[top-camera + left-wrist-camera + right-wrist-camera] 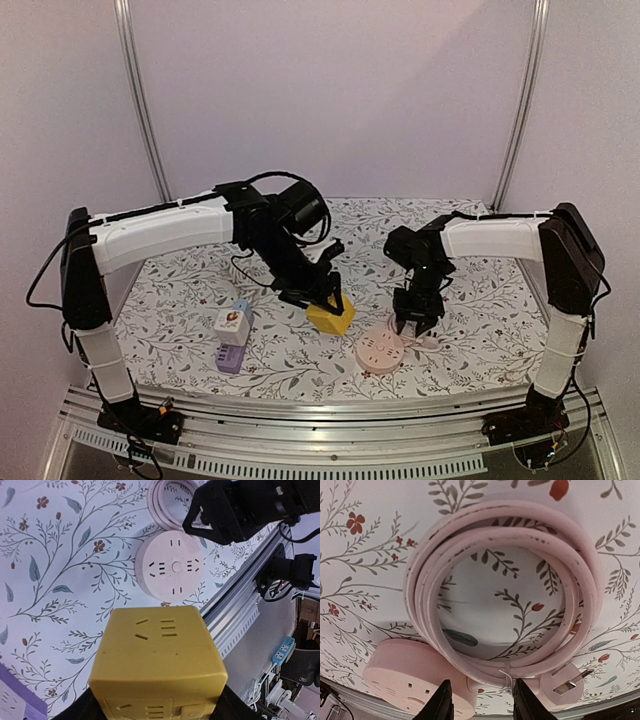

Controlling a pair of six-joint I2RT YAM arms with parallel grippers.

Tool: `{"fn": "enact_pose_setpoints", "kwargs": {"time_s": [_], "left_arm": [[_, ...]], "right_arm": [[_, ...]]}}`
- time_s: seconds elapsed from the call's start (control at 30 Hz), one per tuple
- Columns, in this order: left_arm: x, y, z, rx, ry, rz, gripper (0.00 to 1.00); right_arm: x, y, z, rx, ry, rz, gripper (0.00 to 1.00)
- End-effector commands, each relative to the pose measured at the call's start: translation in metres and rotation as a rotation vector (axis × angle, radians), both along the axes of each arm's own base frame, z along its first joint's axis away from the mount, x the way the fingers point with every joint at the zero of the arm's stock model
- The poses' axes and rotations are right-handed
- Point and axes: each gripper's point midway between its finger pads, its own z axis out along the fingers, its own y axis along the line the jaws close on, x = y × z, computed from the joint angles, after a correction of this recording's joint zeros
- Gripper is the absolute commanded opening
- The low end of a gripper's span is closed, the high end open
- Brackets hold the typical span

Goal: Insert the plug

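My left gripper (pixel 325 300) is shut on a yellow cube socket (pixel 331 317), gripping its two sides; in the left wrist view the yellow cube socket (pixel 157 655) fills the lower middle, slots facing up. Beyond it lies a round pink socket (pixel 172 566) on the floral cloth. The pink cable coil (pixel 510 595) lies next to the round pink socket (pixel 415 675), and its plug (pixel 565 682) shows prongs at the lower right. My right gripper (pixel 482 700) is low over the coil's tied part, fingers (pixel 442 702) apart, nothing clamped between them.
A white and blue cube adapter (pixel 231 322) and a purple strip (pixel 230 357) lie at the front left. A white cable (pixel 240 270) trails behind them. The metal rail (pixel 300 410) runs along the table's near edge. The two grippers are close together.
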Motion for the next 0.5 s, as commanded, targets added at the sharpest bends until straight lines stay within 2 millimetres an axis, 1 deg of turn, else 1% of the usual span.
{"fn": "enact_pose_setpoints", "kwargs": {"time_s": [0.0, 0.1, 0.17, 0.2, 0.33, 0.37, 0.47], "left_arm": [[-0.010, -0.017, 0.004, 0.008, 0.001, -0.030, 0.00], [-0.012, -0.026, 0.003, 0.021, -0.005, -0.043, 0.00], [-0.014, -0.031, 0.001, 0.033, -0.012, -0.051, 0.00], [-0.015, -0.034, 0.001, 0.037, -0.019, -0.057, 0.00], [-0.012, -0.041, 0.000, 0.066, -0.042, -0.058, 0.00], [-0.010, -0.042, 0.000, 0.073, -0.042, -0.056, 0.00], [-0.007, -0.047, -0.003, 0.100, -0.043, -0.070, 0.00]], "right_arm": [[-0.011, -0.006, 0.014, 0.018, 0.005, -0.044, 0.40], [-0.009, -0.006, 0.017, 0.026, -0.014, -0.028, 0.41], [-0.003, -0.002, 0.023, 0.045, -0.038, -0.003, 0.42], [0.002, 0.003, 0.030, 0.064, -0.057, 0.017, 0.44], [0.018, 0.014, 0.060, 0.107, -0.125, 0.107, 0.56], [0.020, 0.014, 0.068, 0.111, -0.142, 0.126, 0.58], [0.026, 0.008, 0.087, 0.100, -0.204, 0.133, 0.62]]}}
